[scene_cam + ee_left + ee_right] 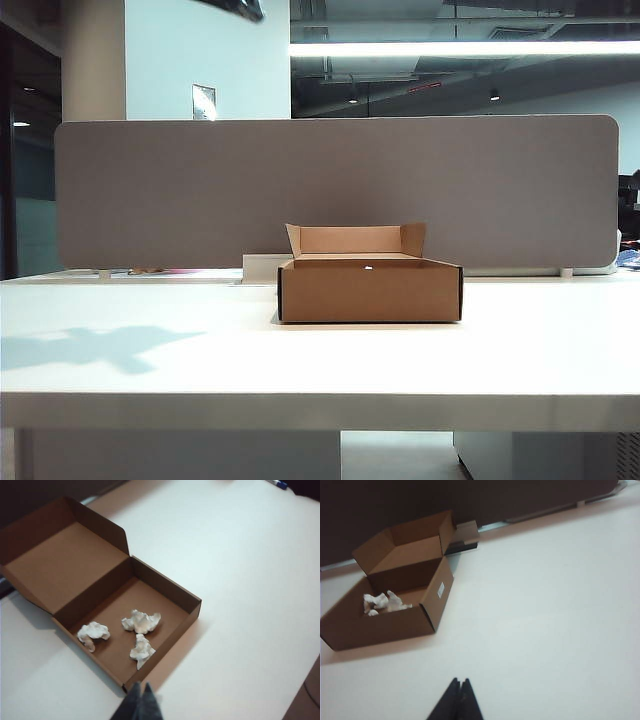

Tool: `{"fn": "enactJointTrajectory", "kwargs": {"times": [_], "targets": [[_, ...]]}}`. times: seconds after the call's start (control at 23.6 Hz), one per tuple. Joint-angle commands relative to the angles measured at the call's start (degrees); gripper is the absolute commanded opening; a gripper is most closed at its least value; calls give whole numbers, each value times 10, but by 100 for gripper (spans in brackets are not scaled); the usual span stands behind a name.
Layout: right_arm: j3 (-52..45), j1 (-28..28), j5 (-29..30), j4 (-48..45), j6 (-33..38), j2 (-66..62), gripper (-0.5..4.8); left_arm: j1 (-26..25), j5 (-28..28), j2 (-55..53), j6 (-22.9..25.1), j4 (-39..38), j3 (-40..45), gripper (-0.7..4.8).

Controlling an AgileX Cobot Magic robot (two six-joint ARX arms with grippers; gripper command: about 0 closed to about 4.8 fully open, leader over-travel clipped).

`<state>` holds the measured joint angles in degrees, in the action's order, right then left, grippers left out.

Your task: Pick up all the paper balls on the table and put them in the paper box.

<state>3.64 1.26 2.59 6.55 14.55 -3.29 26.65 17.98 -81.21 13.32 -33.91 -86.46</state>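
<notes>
The brown paper box (370,291) stands open in the middle of the white table (520,350), its lid flap up at the back. In the left wrist view three white crumpled paper balls lie inside the paper box (165,587): one (93,632), a second (141,621) and a third (141,650). My left gripper (142,686) hangs shut and empty above the table just outside the box's near corner. My right gripper (460,681) is shut and empty over bare table (545,605), well away from the box (380,625), where the paper balls (382,602) show. Only a bit of one gripper shows in the exterior view.
A grey fabric divider panel (330,190) runs along the table's back edge. A small white block (465,532) sits behind the box. An arm's shadow (90,345) falls on the table's left part. A blue pen (276,484) lies far off.
</notes>
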Motion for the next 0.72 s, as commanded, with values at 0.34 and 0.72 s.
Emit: {"fn": "enactJointTrajectory", "kwargs": {"times": [0.34, 0.72], "targets": [[-36, 0, -14, -26, -20, -1, -7, -1, -28, 66, 22, -36, -1, -6], [-36, 0, -29, 23, -73, -1, -5, -1, -50, 113, 28, -67, 20, -6]]}}
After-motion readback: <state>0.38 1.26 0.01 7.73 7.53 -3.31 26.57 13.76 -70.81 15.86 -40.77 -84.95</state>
